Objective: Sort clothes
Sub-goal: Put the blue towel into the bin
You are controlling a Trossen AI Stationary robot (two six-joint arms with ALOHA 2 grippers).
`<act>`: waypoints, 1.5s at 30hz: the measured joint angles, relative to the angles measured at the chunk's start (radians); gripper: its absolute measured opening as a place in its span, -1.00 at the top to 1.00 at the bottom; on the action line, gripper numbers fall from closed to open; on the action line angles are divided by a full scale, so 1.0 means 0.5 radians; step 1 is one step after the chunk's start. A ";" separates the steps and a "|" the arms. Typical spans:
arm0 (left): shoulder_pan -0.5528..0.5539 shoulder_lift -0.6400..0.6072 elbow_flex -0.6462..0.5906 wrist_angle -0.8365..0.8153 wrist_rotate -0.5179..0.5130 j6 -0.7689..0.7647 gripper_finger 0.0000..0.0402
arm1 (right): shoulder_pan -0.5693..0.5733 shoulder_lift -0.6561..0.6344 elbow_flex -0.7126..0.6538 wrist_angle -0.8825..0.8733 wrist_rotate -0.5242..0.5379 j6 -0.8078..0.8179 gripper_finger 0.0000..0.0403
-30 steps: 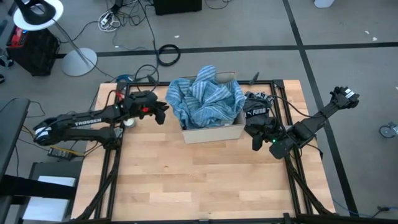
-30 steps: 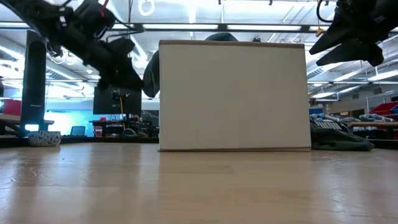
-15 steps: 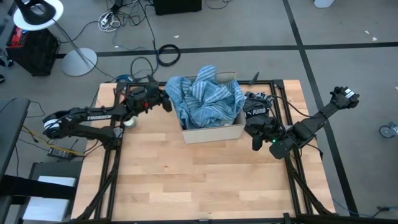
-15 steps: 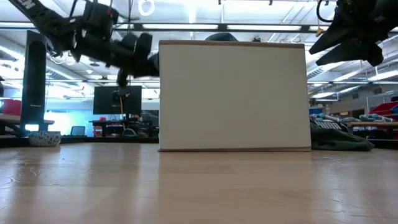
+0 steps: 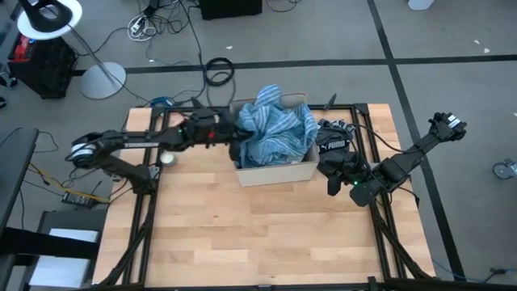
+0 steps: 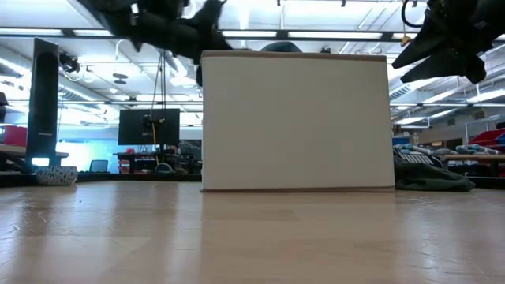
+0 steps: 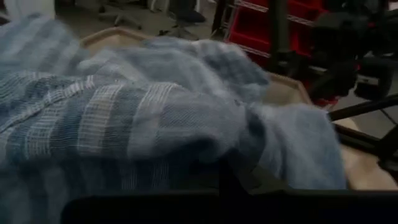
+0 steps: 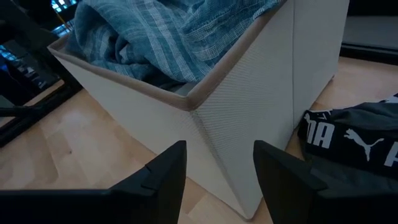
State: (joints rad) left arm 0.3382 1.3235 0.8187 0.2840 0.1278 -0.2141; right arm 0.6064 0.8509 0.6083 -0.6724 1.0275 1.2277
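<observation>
A light blue striped cloth [image 5: 275,129] is heaped in the tan box [image 5: 275,172] at the table's far middle, spilling over its rim [image 8: 186,99]. My left gripper [image 5: 235,135] reaches level from the table's left into the cloth at the box's left rim and is shut there; in the left wrist view the cloth [image 7: 155,112] fills the picture. A black garment with white lettering [image 5: 333,141] lies on the table against the box's right side. My right gripper [image 5: 329,179] hangs open by the box's near right corner [image 8: 205,124], touching nothing. My left gripper is shut in the blue striped cloth's left part [image 7: 245,140], where it bunches over the box's left rim. It comes in level from the table's left. The cloth folds cover the fingertips, so neither the layers nor the depth shows. The rest of the cloth lies in the box.
Bare wooden table [image 5: 258,234] spreads in front of the box. A small white roll [image 5: 167,159] sits near the left arm. Dark metal rails run along both table sides. In the low view the box [image 6: 296,122] blocks the middle, and the black garment [image 6: 430,175] lies to its right.
My left gripper has travelled toward the table's right, from beside the box up to its left rim, rising a little, and has shut in the blue cloth. The cloth's flap that hung over the left rim is now bunched at the gripper.
</observation>
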 joint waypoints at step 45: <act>-0.137 0.713 1.334 -1.725 0.007 0.122 0.99 | 0.000 -0.006 -0.001 0.005 -0.021 -0.031 0.09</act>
State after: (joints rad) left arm 0.2694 1.6800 1.4857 -0.5784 0.1312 -0.1532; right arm 0.6064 0.8478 0.6079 -0.6701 1.0170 1.2120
